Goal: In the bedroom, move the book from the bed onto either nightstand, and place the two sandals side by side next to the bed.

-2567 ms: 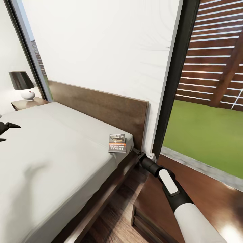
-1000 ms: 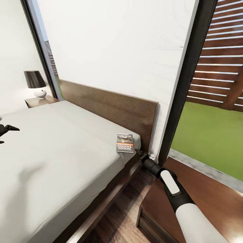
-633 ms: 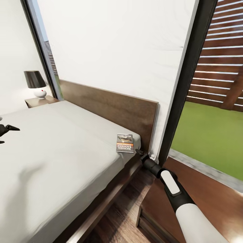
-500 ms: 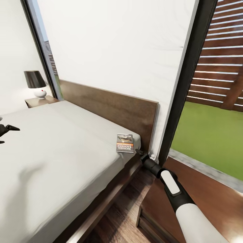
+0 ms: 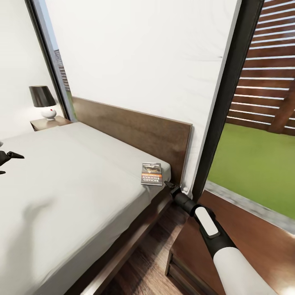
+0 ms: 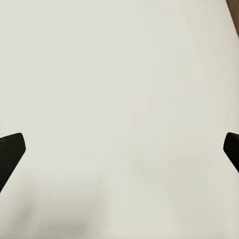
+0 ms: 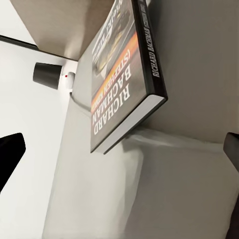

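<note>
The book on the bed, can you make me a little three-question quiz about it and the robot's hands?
1. True or false: the book lies on the bed near the headboard.
2. Which gripper is nearest the book: A left, B right?
3. What stands on the far nightstand?

Key: 1 true. 2 B, the right gripper, open, just off the book's corner; the left gripper hovers open over the mattress. 3 A lamp.

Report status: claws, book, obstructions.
Right claw open, low at the bed corner, just short of the book. Left claw open over the mattress, empty. Book flat by the headboard. Nothing between claw and book.
</note>
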Robot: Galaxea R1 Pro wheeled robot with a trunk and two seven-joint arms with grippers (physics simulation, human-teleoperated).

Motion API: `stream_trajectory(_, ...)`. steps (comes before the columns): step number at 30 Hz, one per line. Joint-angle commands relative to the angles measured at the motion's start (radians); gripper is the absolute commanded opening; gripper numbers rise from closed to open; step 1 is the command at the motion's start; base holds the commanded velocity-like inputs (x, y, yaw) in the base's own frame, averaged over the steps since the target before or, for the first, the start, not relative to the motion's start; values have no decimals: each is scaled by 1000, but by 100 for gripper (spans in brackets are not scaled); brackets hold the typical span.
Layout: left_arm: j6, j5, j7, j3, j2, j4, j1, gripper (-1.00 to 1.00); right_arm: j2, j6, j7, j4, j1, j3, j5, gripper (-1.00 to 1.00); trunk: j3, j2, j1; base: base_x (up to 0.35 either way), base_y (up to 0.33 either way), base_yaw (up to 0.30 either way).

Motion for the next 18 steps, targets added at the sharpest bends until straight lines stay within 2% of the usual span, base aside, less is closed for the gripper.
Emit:
stream_trajectory(1,0,-4,-9,-8,1,0,-1,100,1,7,0,0,-1,-3,-6,100,-1,0,0,0,0,0)
stream_trajectory(18,0,-4,-9,-8,1,0,-1,100,1,7,-26,1,-1,-3,-6,100,-1,0,0,0,0,0)
